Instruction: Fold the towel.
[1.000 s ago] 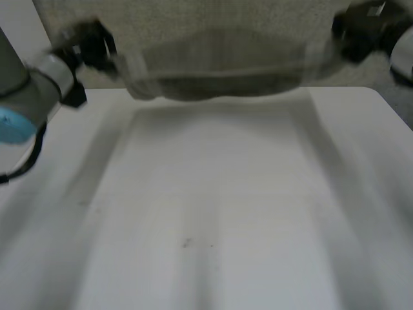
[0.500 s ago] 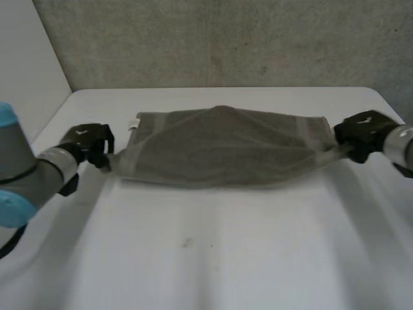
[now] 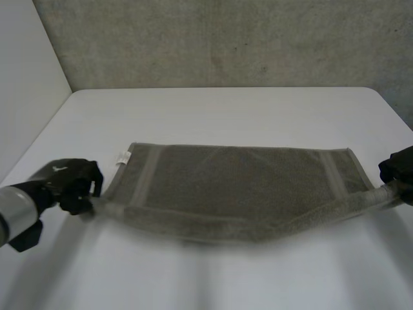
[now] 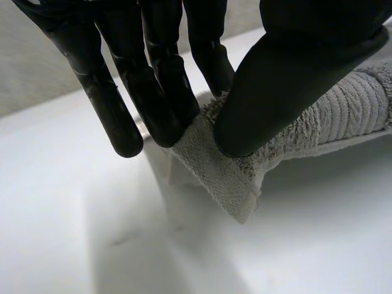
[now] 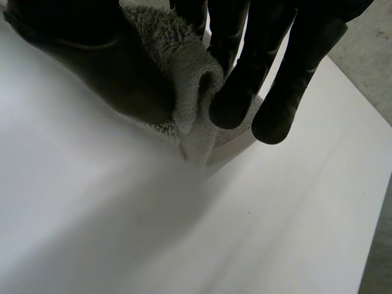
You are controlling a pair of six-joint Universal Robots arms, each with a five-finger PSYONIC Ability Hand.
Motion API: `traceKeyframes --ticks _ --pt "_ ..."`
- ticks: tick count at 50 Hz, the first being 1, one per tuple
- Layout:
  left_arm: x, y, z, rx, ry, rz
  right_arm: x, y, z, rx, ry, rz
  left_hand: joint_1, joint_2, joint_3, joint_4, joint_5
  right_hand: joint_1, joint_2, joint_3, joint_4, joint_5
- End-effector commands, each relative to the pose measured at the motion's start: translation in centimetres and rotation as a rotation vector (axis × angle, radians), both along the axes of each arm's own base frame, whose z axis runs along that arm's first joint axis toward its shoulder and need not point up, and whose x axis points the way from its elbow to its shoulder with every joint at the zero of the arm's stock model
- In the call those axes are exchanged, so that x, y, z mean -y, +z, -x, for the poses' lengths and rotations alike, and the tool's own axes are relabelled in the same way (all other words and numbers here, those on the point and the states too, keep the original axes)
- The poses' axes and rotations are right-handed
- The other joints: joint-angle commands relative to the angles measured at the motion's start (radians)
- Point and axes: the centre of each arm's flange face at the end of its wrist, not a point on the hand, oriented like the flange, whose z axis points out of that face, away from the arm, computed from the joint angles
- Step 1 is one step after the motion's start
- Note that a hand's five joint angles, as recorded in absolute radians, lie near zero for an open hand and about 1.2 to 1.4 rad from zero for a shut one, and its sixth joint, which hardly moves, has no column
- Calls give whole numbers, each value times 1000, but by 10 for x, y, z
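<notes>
The left hand (image 3: 70,186) and right hand (image 3: 400,169) are each pinching 1 near corner of the grey towel (image 3: 239,184) between thumb and fingers, holding that edge raised over the white table (image 3: 226,110), so the fold is seemingly beginning and calling for both corners travelling forward evenly.

Head view: right hand (image 3: 399,172) cut by right edge, left arm (image 3: 18,210) by left edge. Wrist views: towel (image 4: 343,113) corners partly hidden, one under left hand (image 4: 294,67) thumb, other inside right hand pinch. Detail of tag (image 3: 122,157) at towel's far left corner too small to tell.
</notes>
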Motion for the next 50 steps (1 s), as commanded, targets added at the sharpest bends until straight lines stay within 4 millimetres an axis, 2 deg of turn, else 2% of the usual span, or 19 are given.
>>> traceKeyframes --ticks 1,2,3,5,6,8,11,16,22,24,35,50 --pt "22 -26 32 15 -82 -55 35 -23 5 48 -61 -33 212 179 179 177 198 66 89 44 47 61" --pt "32 -29 33 22 -62 -55 43 -29 4 53 -74 -39 212 179 179 177 198 66 89 44 47 61" --pt "32 -29 33 22 -61 -55 43 -29 4 53 -74 -39 212 179 179 177 198 66 89 44 47 61" --pt "52 -32 37 21 -30 -41 57 -37 2 62 -95 -37 212 179 179 177 198 66 89 44 47 61" --pt "52 -32 37 21 -30 -40 57 -37 2 62 -95 -37 212 179 179 177 198 66 89 44 47 61" --pt "71 -33 45 1 -23 -20 69 -42 0 85 -122 -29 212 179 179 177 198 66 89 44 47 61" --pt "78 -33 51 -10 -32 -8 76 -43 0 97 -138 -17 212 179 179 177 198 66 89 44 47 61" --pt "109 -34 62 -20 -2 42 97 -52 -12 145 -156 15 212 179 179 177 198 66 89 44 47 61" --pt "130 -40 70 -9 20 76 113 -60 -19 155 -179 40 212 179 179 177 198 66 89 44 47 61" --pt "141 -43 77 -15 12 94 121 -64 -27 151 -176 57 212 179 179 177 198 66 89 44 47 61" --pt "167 -60 94 -13 2 115 143 -80 -46 128 -184 94 212 179 179 177 198 66 89 44 47 61" --pt "191 -75 103 0 28 135 164 -91 -45 104 -226 136 212 179 179 177 198 66 89 44 47 61"
